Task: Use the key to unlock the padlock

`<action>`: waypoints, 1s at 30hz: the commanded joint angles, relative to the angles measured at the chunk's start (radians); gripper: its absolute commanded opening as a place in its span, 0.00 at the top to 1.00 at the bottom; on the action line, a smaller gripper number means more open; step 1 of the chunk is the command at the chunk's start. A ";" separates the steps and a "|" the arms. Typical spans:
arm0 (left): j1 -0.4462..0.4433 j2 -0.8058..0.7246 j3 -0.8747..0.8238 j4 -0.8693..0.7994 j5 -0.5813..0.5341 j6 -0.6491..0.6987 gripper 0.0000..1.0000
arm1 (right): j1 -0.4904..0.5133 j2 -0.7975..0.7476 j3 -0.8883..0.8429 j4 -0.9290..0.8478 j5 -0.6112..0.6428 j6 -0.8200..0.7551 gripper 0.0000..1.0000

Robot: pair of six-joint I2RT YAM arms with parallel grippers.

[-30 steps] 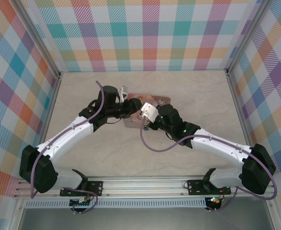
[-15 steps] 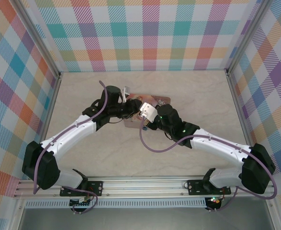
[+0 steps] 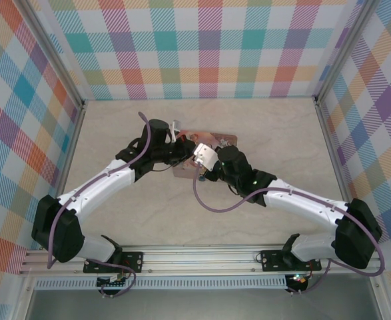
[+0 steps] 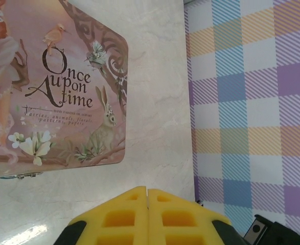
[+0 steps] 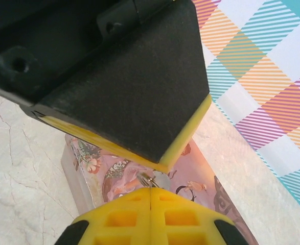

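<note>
Right wrist view: right end effector (image 5: 150, 194) pressed together, pinching a thin silvery sliver, likely the key (image 5: 146, 179), long axis pointing straight ahead. Just beyond, left end effector (image 4: 147, 193), likewise pressed together, nothing seen held, above pink tin (image 5: 104, 178). Padlock (image 3: 200, 178): probably the tiny speck at tin's near edge on counter (image 3: 268, 133), closer to right arm.

Bright, even, diffuse light (faint shadows)

Tin (image 4: 63, 87) partly beyond picture's edge
</note>
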 commanded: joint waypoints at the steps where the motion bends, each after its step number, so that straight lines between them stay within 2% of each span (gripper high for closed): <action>1: -0.013 -0.008 0.031 -0.010 -0.029 0.027 1.00 | 0.005 -0.025 0.010 0.018 -0.013 -0.004 0.95; 5: -0.012 -0.034 0.036 -0.024 -0.064 0.097 1.00 | 0.002 -0.072 -0.007 -0.027 -0.060 0.020 0.73; 8: -0.013 -0.064 0.039 -0.027 -0.083 0.193 1.00 | -0.029 -0.133 -0.019 -0.076 -0.152 0.099 0.57; 10: -0.012 -0.092 0.039 -0.028 -0.083 0.286 1.00 | -0.098 -0.184 -0.021 -0.116 -0.320 0.214 0.45; 13: -0.013 -0.133 0.044 -0.050 -0.072 0.428 1.00 | -0.228 -0.232 -0.033 -0.110 -0.603 0.414 0.33; 16: -0.012 -0.170 0.057 -0.085 -0.045 0.546 1.00 | -0.333 -0.245 -0.055 -0.021 -0.814 0.598 0.26; 20: -0.012 -0.210 0.072 -0.103 0.033 0.647 1.00 | -0.425 -0.222 -0.093 0.198 -1.007 0.842 0.25; 24: -0.012 -0.245 0.077 -0.085 0.102 0.698 1.00 | -0.467 -0.191 -0.137 0.442 -1.062 1.026 0.25; 30: -0.012 -0.253 0.084 -0.044 0.195 0.710 1.00 | -0.466 -0.112 -0.148 0.682 -1.145 1.160 0.29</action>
